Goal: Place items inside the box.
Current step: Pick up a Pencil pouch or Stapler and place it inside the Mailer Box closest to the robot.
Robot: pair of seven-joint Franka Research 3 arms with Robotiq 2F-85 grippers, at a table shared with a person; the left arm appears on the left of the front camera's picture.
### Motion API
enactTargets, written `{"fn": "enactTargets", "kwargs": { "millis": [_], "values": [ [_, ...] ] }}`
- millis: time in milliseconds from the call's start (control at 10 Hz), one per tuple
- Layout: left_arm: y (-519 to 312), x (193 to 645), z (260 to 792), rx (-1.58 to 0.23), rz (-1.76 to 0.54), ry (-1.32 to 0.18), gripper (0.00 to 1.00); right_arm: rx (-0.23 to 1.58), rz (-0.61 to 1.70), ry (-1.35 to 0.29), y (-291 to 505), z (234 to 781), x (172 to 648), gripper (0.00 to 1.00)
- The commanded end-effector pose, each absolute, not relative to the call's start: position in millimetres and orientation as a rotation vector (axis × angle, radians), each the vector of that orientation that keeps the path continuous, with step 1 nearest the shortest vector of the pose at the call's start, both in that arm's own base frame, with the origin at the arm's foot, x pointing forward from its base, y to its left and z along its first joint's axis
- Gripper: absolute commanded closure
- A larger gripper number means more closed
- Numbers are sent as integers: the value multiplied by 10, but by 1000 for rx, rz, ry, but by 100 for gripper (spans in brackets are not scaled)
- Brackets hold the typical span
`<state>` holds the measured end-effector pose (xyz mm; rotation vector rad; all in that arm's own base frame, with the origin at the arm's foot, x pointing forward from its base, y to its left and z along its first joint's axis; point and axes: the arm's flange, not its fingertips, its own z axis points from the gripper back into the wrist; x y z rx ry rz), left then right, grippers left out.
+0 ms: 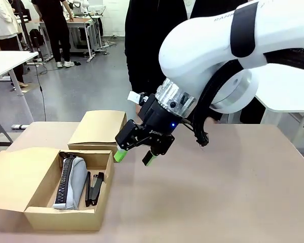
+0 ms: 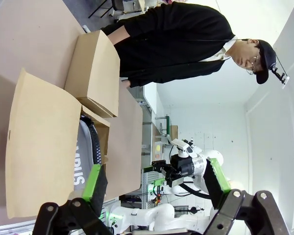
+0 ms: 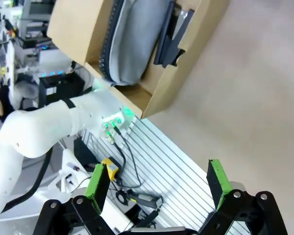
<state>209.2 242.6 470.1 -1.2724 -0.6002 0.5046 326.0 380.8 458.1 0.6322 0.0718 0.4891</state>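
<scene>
Box (image 1: pixel 66 217): brown cardboard, open, at the robot's left of the table (image 1: pixel 228 192); one flap lying out to the left; a second, closed box on the far side (image 1: pixel 99 126).

Contents: grey zip pencil case (image 1: pixel 73 185) lying lengthwise; black stapler (image 1: pixel 95 188) just beside it, against the right wall. Whether that is one stapler or two cannot be told.

Right hand (image 1: pixel 135 158): reached across the middle, hanging just beside the box's right wall, above the table; fingers spread wide, nothing between them.

Left hand (image 2: pixel 156 183): fingers likewise wide apart and empty, looking over the box from the left side.

Risks, as judged:
- Right hand sits close to the box wall; a sideways or downward move could catch the rim and push the light box or tip it.
- Closed box lies near the arm's path and could be snagged.
- Space left in the box is narrow; a further item dropped from above may land on the pencil case and roll.

Surroundings: person in black (image 1: pixel 152 40) standing at the far edge, right behind the arm, near any swing of it.
</scene>
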Motion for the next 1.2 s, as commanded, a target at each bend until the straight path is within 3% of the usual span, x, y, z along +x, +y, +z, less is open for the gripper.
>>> {"fn": "enactTargets", "kwargs": {
  "millis": [0, 200, 600, 1100],
  "values": [
    [2427, 2097, 4716, -1287, 487, -622, 0, 653, 433, 24, 3671, 4607, 3294, 0],
    [2427, 2097, 4716, -1287, 487, -622, 0, 716, 333, -62, 3241, 4795, 3398, 0],
    [2427, 2097, 4716, -1287, 487, -622, 0, 1005, 256, 7, 1611, 5036, 3508, 0],
    [2427, 2097, 4716, -1287, 487, -622, 0, 1511, 19, -158, -416, 4671, 2935, 0]
  ]
}}
